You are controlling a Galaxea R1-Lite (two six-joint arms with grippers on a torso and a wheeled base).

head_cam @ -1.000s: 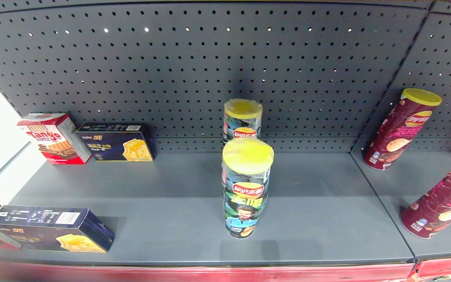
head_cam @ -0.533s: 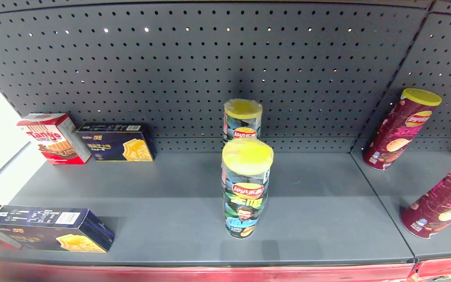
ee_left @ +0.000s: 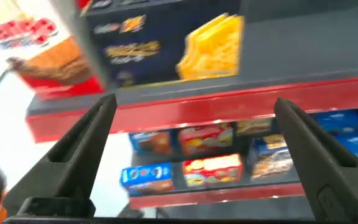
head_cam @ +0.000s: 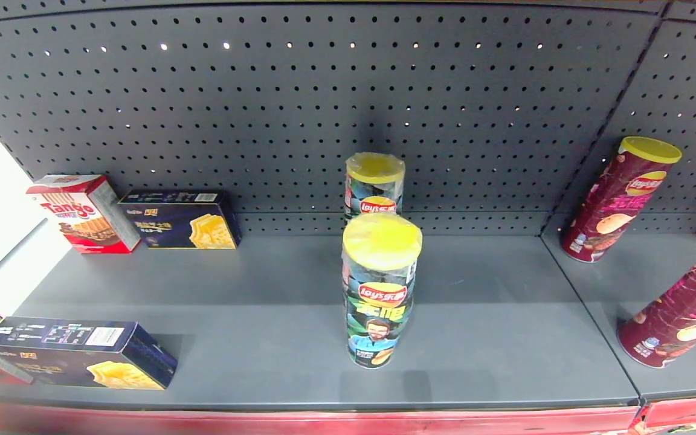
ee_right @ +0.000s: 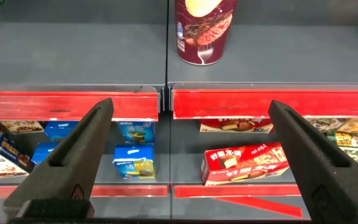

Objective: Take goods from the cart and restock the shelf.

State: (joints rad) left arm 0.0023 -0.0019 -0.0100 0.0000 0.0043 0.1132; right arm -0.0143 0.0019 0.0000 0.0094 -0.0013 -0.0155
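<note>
Two yellow-lidded chip cans stand upright mid-shelf, the front can (head_cam: 379, 290) directly before the rear can (head_cam: 374, 184) by the pegboard. On the grey shelf (head_cam: 251, 302), a dark blue wafer box (head_cam: 82, 353) lies at the front left. My left gripper (ee_left: 194, 104) is open and empty, level with the shelf's red front edge (ee_left: 229, 112), below that same dark blue box (ee_left: 166, 46). My right gripper (ee_right: 190, 107) is open and empty too, facing the red edge strip (ee_right: 272, 102) beneath a maroon chip can (ee_right: 204, 28).
A red wafer box (head_cam: 85, 211) and another dark blue box (head_cam: 182, 219) sit at the back left. Two maroon cans (head_cam: 620, 199) (head_cam: 686, 308) occupy the neighbouring shelf bay on the right. The lower shelf holds packed snack boxes (ee_right: 244, 162) (ee_left: 213, 171). Bare shelf lies either side of the centre cans.
</note>
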